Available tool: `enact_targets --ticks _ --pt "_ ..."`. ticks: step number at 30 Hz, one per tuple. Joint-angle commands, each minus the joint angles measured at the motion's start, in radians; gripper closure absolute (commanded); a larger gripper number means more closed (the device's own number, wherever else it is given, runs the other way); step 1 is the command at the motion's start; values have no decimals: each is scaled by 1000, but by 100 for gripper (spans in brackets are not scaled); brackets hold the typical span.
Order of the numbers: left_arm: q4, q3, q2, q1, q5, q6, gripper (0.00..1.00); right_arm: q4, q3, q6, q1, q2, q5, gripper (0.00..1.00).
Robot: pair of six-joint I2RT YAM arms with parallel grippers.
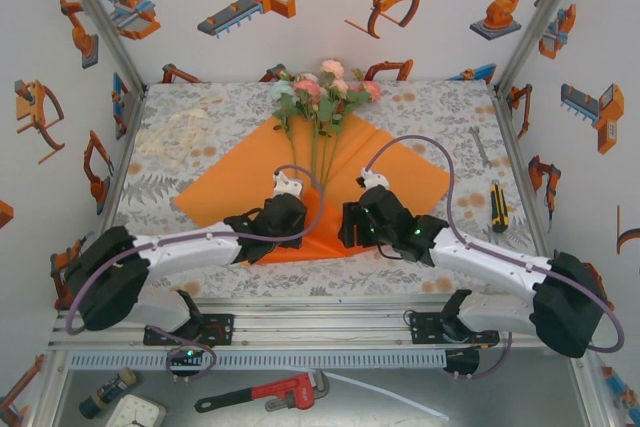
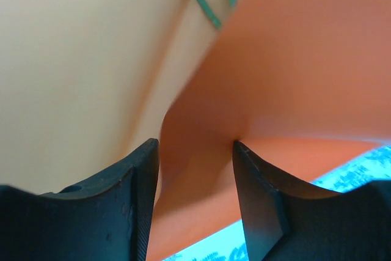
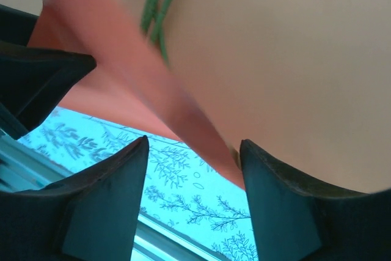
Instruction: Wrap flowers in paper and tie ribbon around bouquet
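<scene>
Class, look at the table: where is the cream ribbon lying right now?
In the top view, the ribbon lies in a loose heap at the far left of the patterned cloth, just left of the orange paper.

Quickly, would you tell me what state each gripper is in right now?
Left gripper: open, jaws astride a raised fold of the large bright orange paper sheet.
Right gripper: open, nothing gripped.

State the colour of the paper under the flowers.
The paper is plain bright orange, clearest in the top external view.
</scene>
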Motion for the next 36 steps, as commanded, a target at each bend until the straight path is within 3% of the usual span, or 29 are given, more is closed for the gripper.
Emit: enact_targets --ticks 1,6,10,13,15,20,22,25,27,30,33,36 --pt "120 36 49 -1 -96 66 51 -7 -1 30 4 -33 95 39" --pt "243 32 104 25 -63 100 47 34 8 -36 29 -67 -31 39" --pt "282 38 119 29 -58 123 43 145 5 -63 63 -15 -172 40" --pt "285 43 135 39 -50 119 43 162 24 -59 64 38 -195 42" --pt "288 43 148 45 -49 115 43 71 68 -65 64 54 -113 42" --pt "293 41 170 54 -37 101 43 -251 97 -10 63 -90 320 35" --pt "304 40 175 54 -27 98 43 -281 74 -39 61 -178 355 35" --pt "309 48 183 55 -11 94 42 -266 74 -89 63 -245 269 41" --pt "312 54 187 55 -3 95 42 -206 85 -133 69 -230 109 43" --pt "323 55 187 56 0 96 42 64 24 -98 68 -140 -150 44" --pt "324 55 185 58 -6 95 42 251 -21 8 68 21 -123 51" --pt "323 51 181 61 2 96 42 305 -17 16 60 186 -68 56"
